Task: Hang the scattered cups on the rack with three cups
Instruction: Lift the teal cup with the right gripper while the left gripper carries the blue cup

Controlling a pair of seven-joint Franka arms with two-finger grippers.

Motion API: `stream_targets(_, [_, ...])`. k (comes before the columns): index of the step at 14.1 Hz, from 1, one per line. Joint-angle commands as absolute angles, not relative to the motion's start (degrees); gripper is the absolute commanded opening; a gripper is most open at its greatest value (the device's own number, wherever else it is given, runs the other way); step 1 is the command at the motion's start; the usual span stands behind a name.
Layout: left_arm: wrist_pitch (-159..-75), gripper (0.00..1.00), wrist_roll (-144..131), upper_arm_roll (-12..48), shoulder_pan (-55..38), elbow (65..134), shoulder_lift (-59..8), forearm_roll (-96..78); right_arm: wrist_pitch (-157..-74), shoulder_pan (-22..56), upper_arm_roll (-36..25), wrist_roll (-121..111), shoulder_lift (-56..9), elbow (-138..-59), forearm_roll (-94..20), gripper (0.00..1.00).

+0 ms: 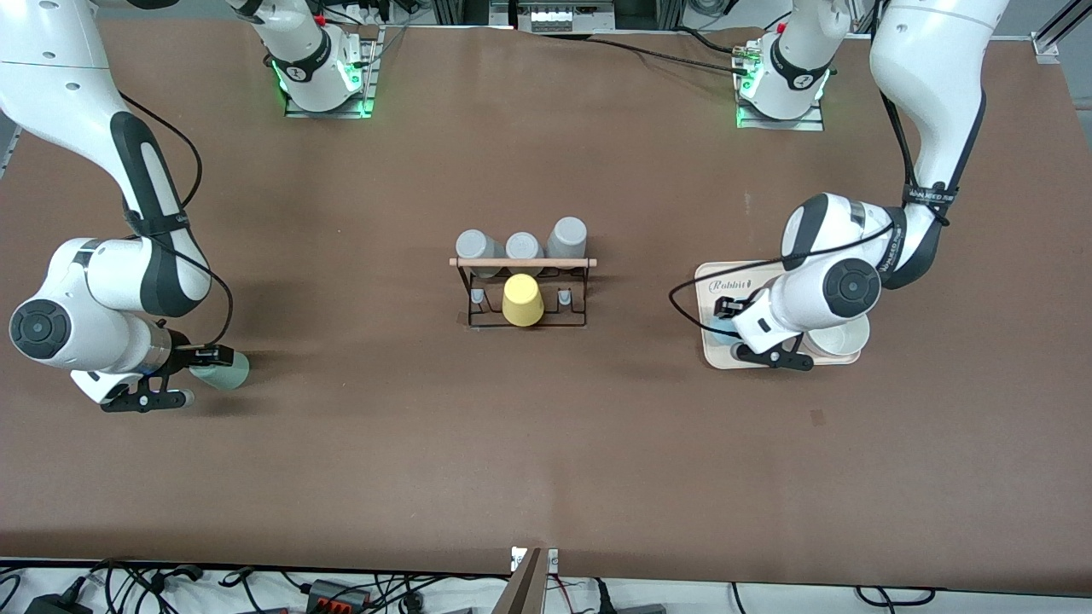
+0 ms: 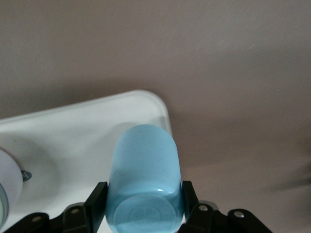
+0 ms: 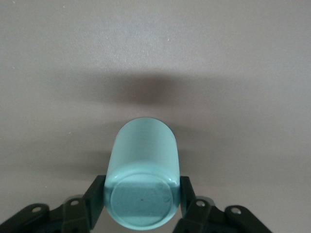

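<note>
Gripping both scattered cups at once: pick-up step in hand, hanging not yet begun.

Left pincer (image 2: 144,208) closed on blue cup (image 2: 144,182), fingers (image 2: 95,206) pressed against each side near the base. Cup mouth-down at cream tray (image 2: 73,141), toward the left arm's end of the table (image 1: 546,443); in front view at about 3 o'clock from rack (image 1: 522,290), mostly hidden under the wrist. White bowl (image 1: 840,337) on same tray, just beside.

Right pincer (image 3: 142,206) closed on mint cup (image 3: 143,174), likewise clamped across the base end. Cup mouth-down on bare table toward the right arm's end, roughly 8 o'clock from rack, well apart from it.

Rack at table centre. Yellow cup (image 1: 521,300) inverted on the middle peg of the row nearer the camera; one bare peg on each side of it. Three grey cups (image 1: 522,246) at 12 o'clock from the yellow one.

Next move, as judged: lift each cup clear, carry it over a bare peg, lower squarely. Risk noted: clipping the wooden rod or yellow cup on approach; arms converging on neighbouring pegs.
</note>
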State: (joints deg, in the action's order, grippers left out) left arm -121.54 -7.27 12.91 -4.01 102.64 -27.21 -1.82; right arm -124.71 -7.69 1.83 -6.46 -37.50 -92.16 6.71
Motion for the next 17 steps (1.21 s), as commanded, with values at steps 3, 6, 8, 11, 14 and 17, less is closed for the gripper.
stream_targets(3, [-108.04, 0.01, -9.75, 14.41, -4.48, 85.29, -27.06, -2.98, -123.84, -7.73, 2.28, -9.48, -36.13, -91.23, 7.21, 0.35])
stream_targets(6, [-107.66, 0.01, -19.82, 14.41, -4.65, 82.44, -27.77, -16.82, -121.22, -7.12, 3.42, -12.12, -32.97, -90.79, 6.86, 0.33])
stream_targets(8, [-107.93, 0.01, -26.60, 14.33, -7.02, 79.29, -29.26, -19.77, -117.96, -7.12, 4.74, -11.87, -29.81, -90.79, 5.90, 0.32])
stream_targets(11, [-111.51, 0.01, -35.05, 14.50, -9.39, 75.94, -32.42, -20.65, -111.91, -6.59, 6.06, -11.43, -25.85, -89.83, 2.82, 0.32])
stream_targets(14, [-118.55, 0.01, -41.04, 14.33, -14.05, 75.85, -34.19, -19.87, -105.92, -6.15, 7.47, -7.58, -24.70, -87.02, -0.08, 0.32])
stream_targets(17, [-118.83, 0.01, -41.22, 13.80, -17.22, 76.37, -34.28, -18.55, -101.96, -5.19, 10.36, -0.64, -23.74, -84.99, 0.00, 0.32])
